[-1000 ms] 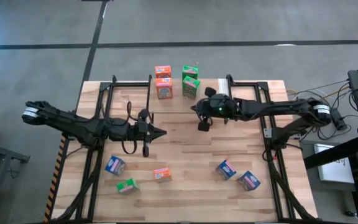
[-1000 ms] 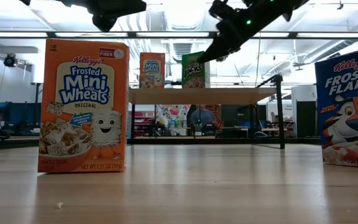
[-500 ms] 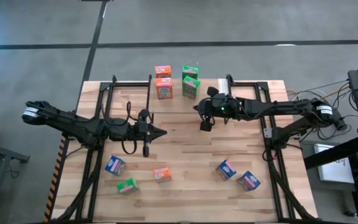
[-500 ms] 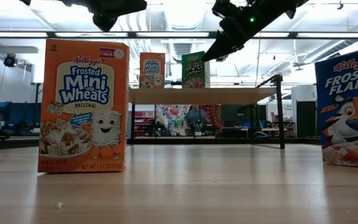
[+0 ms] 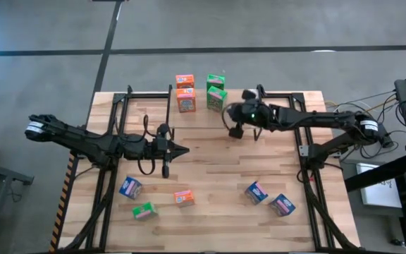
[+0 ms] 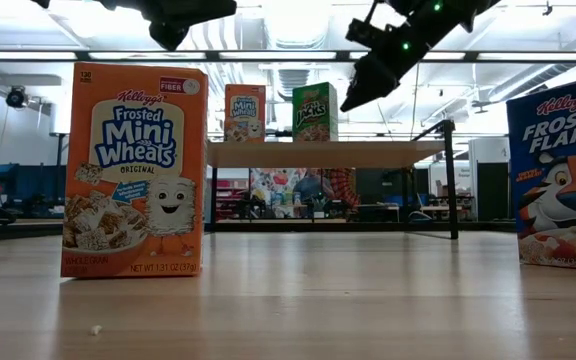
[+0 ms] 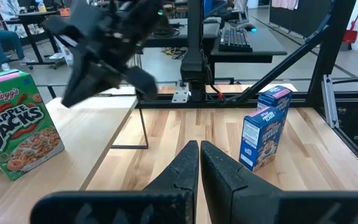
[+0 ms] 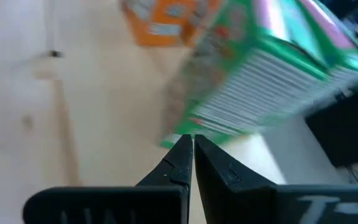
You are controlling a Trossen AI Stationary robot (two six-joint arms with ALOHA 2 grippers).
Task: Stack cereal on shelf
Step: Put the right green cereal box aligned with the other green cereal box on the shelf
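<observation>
I see my right gripper [image 5: 232, 131] now swung closer to the stacked green cardboard cereal boxes [image 5: 216, 92], its closed fingers still raised beside them.

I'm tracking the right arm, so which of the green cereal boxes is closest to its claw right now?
The green box on the shelf, the nearer of the stacked pair, just left of the right claw. The third green box lies far off near the table's front left.

Orange cereal box [image 6: 134, 170] reads "Kellogg's Frosted Mini Wheats Original, Whole Grain, Net Wt 1.31 oz (37g)". Blue box [image 6: 560, 180] reads "Kellogg's Frosted Flakes". Green box [image 7: 17, 132] reads "Kellogg's Apple Jacks".
</observation>
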